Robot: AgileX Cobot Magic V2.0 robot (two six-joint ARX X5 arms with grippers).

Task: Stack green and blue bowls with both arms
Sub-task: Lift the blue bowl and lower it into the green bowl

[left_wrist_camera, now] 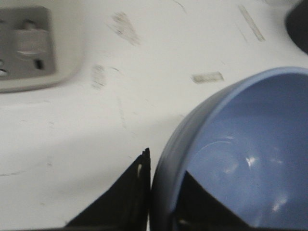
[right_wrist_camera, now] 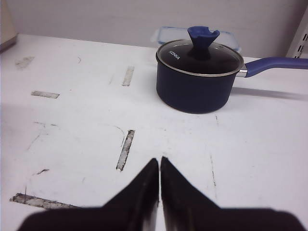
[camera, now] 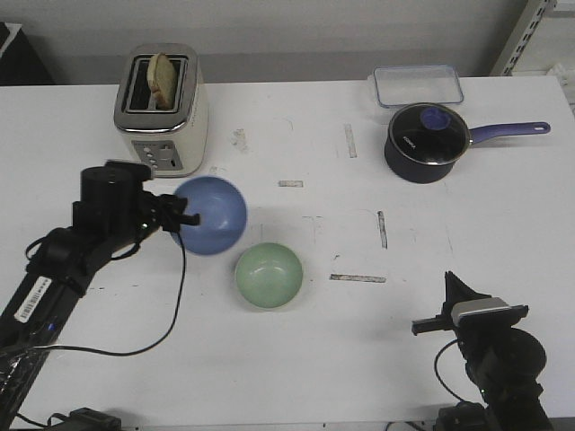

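Front view: left gripper [camera: 190,218] clamped on blue bowl [camera: 212,214] rim, bowl tilted, seemingly lifted; green bowl [camera: 269,275] just beside; right gripper [right_wrist_camera: 159,166] closed, empty.

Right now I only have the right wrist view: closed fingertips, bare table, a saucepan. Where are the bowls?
Observer: Both lie to your left; the green bowl sits alone on the table.
Operator: And the blue one?
Observer: The blue bowl is tilted, just behind and left of the green one, its rim pinched by the left gripper.
Operator: Is my right arm near either?
Observer: No, the right gripper hangs at the near right, well apart from both bowls.
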